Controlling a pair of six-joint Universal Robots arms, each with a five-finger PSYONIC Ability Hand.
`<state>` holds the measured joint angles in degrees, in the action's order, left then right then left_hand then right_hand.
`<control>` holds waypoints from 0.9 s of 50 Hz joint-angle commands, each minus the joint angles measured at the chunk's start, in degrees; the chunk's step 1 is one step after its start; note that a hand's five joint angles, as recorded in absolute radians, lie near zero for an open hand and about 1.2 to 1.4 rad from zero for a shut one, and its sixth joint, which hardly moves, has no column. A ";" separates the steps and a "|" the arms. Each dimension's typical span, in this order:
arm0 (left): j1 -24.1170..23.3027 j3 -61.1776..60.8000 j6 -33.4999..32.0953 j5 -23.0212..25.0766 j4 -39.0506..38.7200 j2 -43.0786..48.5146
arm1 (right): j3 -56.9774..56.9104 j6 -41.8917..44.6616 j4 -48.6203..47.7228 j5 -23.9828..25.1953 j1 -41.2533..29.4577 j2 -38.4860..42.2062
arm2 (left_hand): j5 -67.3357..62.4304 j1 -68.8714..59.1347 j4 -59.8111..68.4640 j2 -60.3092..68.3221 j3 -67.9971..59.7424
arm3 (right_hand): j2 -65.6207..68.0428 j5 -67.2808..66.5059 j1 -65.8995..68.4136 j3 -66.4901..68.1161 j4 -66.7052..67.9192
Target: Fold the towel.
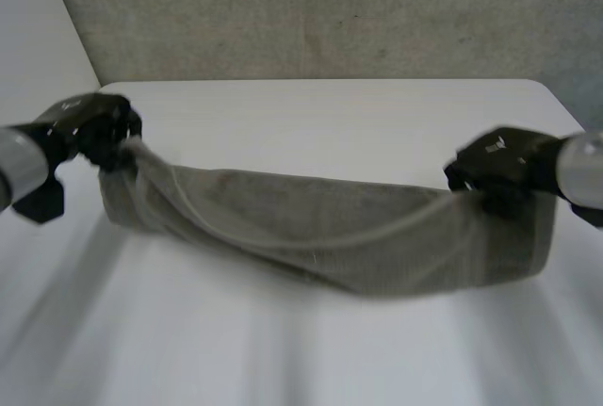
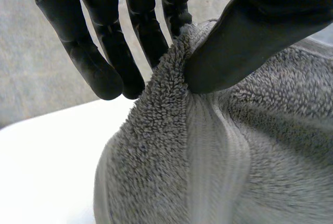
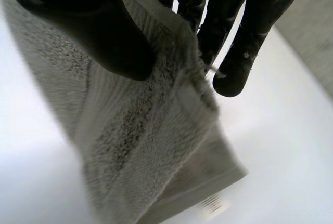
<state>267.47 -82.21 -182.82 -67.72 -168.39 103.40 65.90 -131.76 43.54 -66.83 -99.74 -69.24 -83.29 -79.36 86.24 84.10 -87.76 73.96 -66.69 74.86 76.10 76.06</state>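
So the long grey terry towel is hanging across the middle of the white table, strung between both hands and sagging in the middle above the table top. It's looking like a narrow band, and at the table's right side I'm seeing stacked layers plus a small white label, so I'm guessing it's already doubled lengthwise.

The left hand is sitting over the table's left side, pinching the towel's upper edge at that end between thumb and one finger, with the other fingers straight and touching nothing. The right hand is over the table's right side, clamping its end the same way, thumb on top of the cloth and fingers behind it.

I'm reading this as mid-fold: both ends lifted, the cloth being carried. I can't tell if the lower edge is touching the table.

Next move, I'm thinking, is bringing both hands across the table together at the same height, so the held edge is landing square on the opposite edge before either pinch is opening. Uneven hands are going to skew it.
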 commanded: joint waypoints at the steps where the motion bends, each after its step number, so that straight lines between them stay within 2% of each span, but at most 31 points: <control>1: -3.80 29.23 2.20 -4.87 -0.36 11.03 | -19.97 -4.46 -19.39 -7.33 -5.98 5.34 | 13.29 -0.64 -6.24 -4.10 7.76 | 6.04 -3.31 5.14 3.90 3.94; 2: -3.80 29.30 2.21 -4.87 -0.36 11.04 | -20.02 -4.47 -19.45 -7.35 -5.99 5.34 | 13.29 -0.64 -6.24 -4.10 7.76 | 6.04 -3.31 5.14 3.90 3.94; 4: -3.80 41.55 5.70 -5.40 -5.08 12.18 | -23.44 -9.45 -35.80 -9.71 -7.48 4.90 | 13.29 -0.64 -6.24 -4.10 7.76 | 6.04 -3.31 5.14 3.90 3.94; 5: -3.80 41.61 5.72 -5.40 -5.11 12.18 | -23.45 -9.48 -35.89 -9.72 -7.49 4.90 | 13.29 -0.64 -6.24 -4.10 7.76 | 6.04 -3.31 5.14 3.90 3.94; 7: -4.68 47.39 11.67 -5.49 -14.73 12.44 | -20.91 -13.59 -50.85 -10.51 -8.01 2.37 | 13.29 -0.64 -6.24 -4.10 7.76 | 6.04 -3.31 5.14 3.90 3.94; 8: -4.68 47.41 11.70 -5.49 -14.78 12.44 | -20.90 -13.61 -50.92 -10.51 -8.01 2.35 | 13.29 -0.64 -6.24 -4.10 7.76 | 6.04 -3.31 5.14 3.90 3.94; 9: -4.33 48.54 15.53 -5.84 -18.96 12.36 | -18.98 -14.57 -55.27 -10.51 -7.84 -0.17 | 13.29 -0.64 -6.24 -4.10 7.76 | 6.04 -3.31 5.14 3.90 3.94; 10: -4.33 48.55 15.57 -5.84 -19.00 12.36 | -18.96 -14.58 -55.31 -10.51 -7.84 -0.20 | 13.29 -0.64 -6.24 -4.10 7.76 | 6.04 -3.31 5.14 3.90 3.94; 11: -3.80 49.16 19.40 -6.10 -22.39 12.53 | -17.31 -15.10 -56.97 -10.42 -7.31 -2.63 | 13.29 -0.64 -6.24 -4.10 7.76 | 6.04 -3.31 5.14 3.90 3.94; 14: -3.71 48.55 23.46 -5.93 -24.88 12.71 | -15.63 -15.20 -56.72 -10.25 -7.40 -3.45 | 13.29 -0.64 -6.24 -4.10 7.76 | 6.04 -3.31 5.14 3.90 3.94; 21: -3.80 40.20 22.25 -5.93 -24.97 14.20 | -13.95 -14.67 -51.89 -9.81 -7.49 -0.55 | 13.29 -0.64 -6.24 -4.10 7.76 | 6.04 -3.31 5.14 3.90 3.94; 26: -1.79 25.04 19.79 -5.84 -26.02 14.29 | -10.02 -11.17 -43.99 -8.15 -8.10 4.62 | 13.29 -0.64 -6.24 -4.10 7.76 | 6.04 -3.31 5.14 3.90 3.94; 27: -1.78 25.00 19.79 -5.84 -26.03 14.29 | -10.00 -11.15 -43.98 -8.14 -8.10 4.64 | 13.29 -0.64 -6.24 -4.10 7.76 | 6.04 -3.31 5.14 3.90 3.94; 29: -0.81 16.60 17.69 -5.49 -28.30 14.38 | -5.89 -7.83 -41.26 -6.48 -8.19 7.17 | 13.29 -0.64 -6.24 -4.10 7.76 | 6.04 -3.31 5.14 3.90 3.94; 30: -0.81 16.56 17.68 -5.49 -28.31 14.38 | -5.87 -7.81 -41.25 -6.47 -8.19 7.19 | 13.29 -0.64 -6.24 -4.10 7.76 | 6.04 -3.31 5.14 3.90 3.94; 32: -0.72 8.25 14.62 -3.13 -31.37 14.38 | -1.32 -4.75 -40.29 -5.59 -8.89 9.81 | 13.29 -0.64 -6.24 -4.10 7.76 | 6.04 -3.31 5.14 3.90 3.94; 33: -0.72 8.21 14.60 -3.12 -31.39 14.38 | -1.30 -4.73 -40.28 -5.59 -8.89 9.82 | 13.29 -0.64 -6.24 -4.10 7.76 | 6.04 -3.31 5.14 3.90 3.94; 35: -0.46 1.12 11.02 0.91 -33.67 14.20 | 2.73 -2.37 -40.02 -6.20 -9.68 11.57 | 13.29 -0.64 -6.24 -4.10 7.76 | 6.04 -3.31 5.14 3.90 3.94; 38: -0.11 -2.07 9.15 2.95 -34.20 13.67 | 4.50 -1.83 -40.11 -6.12 -9.24 11.67 | 13.29 -0.64 -6.24 -4.10 7.76 | 6.04 -3.31 5.14 3.90 3.94; 41: 0.33 -8.04 5.38 6.98 -34.38 11.75 | 8.27 -2.18 -40.11 -6.38 -9.16 10.71 | 13.29 -0.64 -6.24 -4.10 7.76 | 6.04 -3.31 5.14 3.90 3.94; 45: 1.12 -10.34 5.02 7.87 -33.94 9.02 | 10.22 -2.54 -39.32 -6.56 -8.80 5.96 | 13.29 -0.64 -6.24 -4.10 7.76 | 6.04 -3.31 5.14 3.90 3.94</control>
<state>267.76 -88.31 -175.81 -62.59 -202.79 115.89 72.83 -133.60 3.78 -72.97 -108.99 -58.26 -83.54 -79.42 86.24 84.68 -87.97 74.21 -66.69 74.88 76.64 76.55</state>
